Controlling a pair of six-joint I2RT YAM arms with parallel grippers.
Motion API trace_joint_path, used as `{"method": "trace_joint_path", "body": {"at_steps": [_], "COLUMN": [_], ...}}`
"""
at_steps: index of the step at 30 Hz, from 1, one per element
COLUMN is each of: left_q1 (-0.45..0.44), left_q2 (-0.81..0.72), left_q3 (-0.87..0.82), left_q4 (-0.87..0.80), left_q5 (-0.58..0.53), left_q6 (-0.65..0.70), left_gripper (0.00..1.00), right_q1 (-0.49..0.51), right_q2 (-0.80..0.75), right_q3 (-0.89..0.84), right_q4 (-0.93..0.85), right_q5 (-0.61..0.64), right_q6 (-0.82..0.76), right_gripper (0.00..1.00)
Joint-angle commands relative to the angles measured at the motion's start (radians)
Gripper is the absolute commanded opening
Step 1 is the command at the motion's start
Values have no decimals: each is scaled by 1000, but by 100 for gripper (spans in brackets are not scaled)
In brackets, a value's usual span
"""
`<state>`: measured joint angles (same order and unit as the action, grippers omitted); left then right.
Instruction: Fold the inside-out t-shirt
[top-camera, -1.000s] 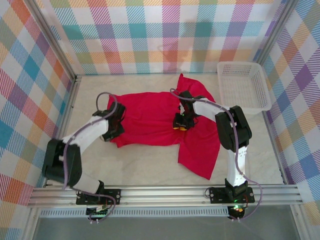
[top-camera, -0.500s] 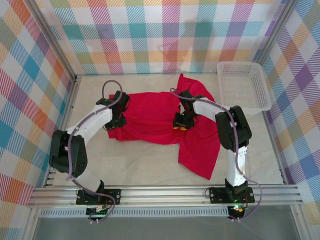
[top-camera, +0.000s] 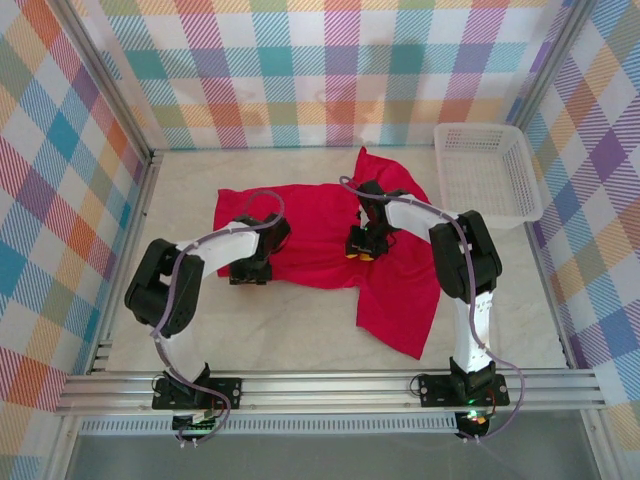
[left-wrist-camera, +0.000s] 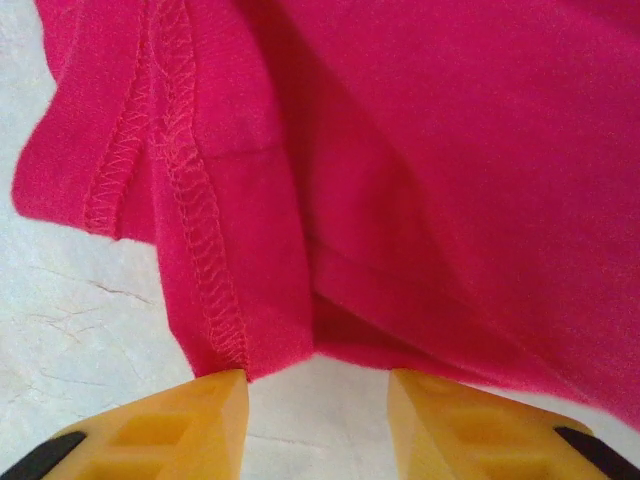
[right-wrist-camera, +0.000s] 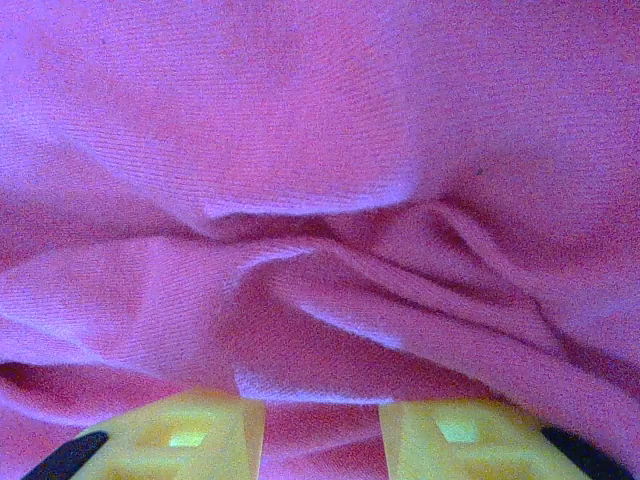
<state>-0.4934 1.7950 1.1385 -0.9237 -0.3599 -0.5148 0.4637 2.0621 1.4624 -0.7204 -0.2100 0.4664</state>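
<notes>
Red t-shirt (top-camera: 310, 225) lies spread out, its edge just ahead of my left pincer (left-wrist-camera: 318, 388), whose jaws stand narrowly apart over bare table (left-wrist-camera: 60, 310), holding nothing. Right pincer (right-wrist-camera: 322, 415) is pressed into bunched cloth with its jaws part-open. I can't tell if it grips.

White mesh basket (top-camera: 488, 170) – far-rt corner of pale table (top-camera: 300, 330), upright.

Bright red inside-out t-shirt (top-camera: 318, 225) is being shown lying spread across the middle of the pale tabletop (top-camera: 300, 330), rumpled and not neatly folded. One long flap is being shown trailing toward the near right, and a smaller point toward the far side. In the left wrist view, raised overlock seams (left-wrist-camera: 190, 230) are being displayed along a doubled edge resting on the bare surface. In the right wrist view, the cloth is being seen bunched into soft folds.
</notes>
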Motion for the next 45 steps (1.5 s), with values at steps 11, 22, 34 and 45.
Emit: {"method": "trace_joint_path", "body": {"at_steps": [11,22,34,45], "left_q1": [136,137,32,64], "left_q2": [5,-301,-923,-660], "left_q3": [96,30,-349,-171], "left_q4": [-126,-150,-85,35], "left_q5": [-239,-176,265,99], "left_q6": [27,4,-177,-122], "left_gripper": [8,0,12,39], "right_q1": [-38,-60,-63,-49], "right_q2": [21,-2,-32,-179], "right_q3": [-18,-24,-70,-28], "right_q4": [-23,-40,-39,-65], "right_q5": [16,46,57,-66], "right_q6": [-11,-17,-19,-25], "right_gripper": [27,16,16,50]}}
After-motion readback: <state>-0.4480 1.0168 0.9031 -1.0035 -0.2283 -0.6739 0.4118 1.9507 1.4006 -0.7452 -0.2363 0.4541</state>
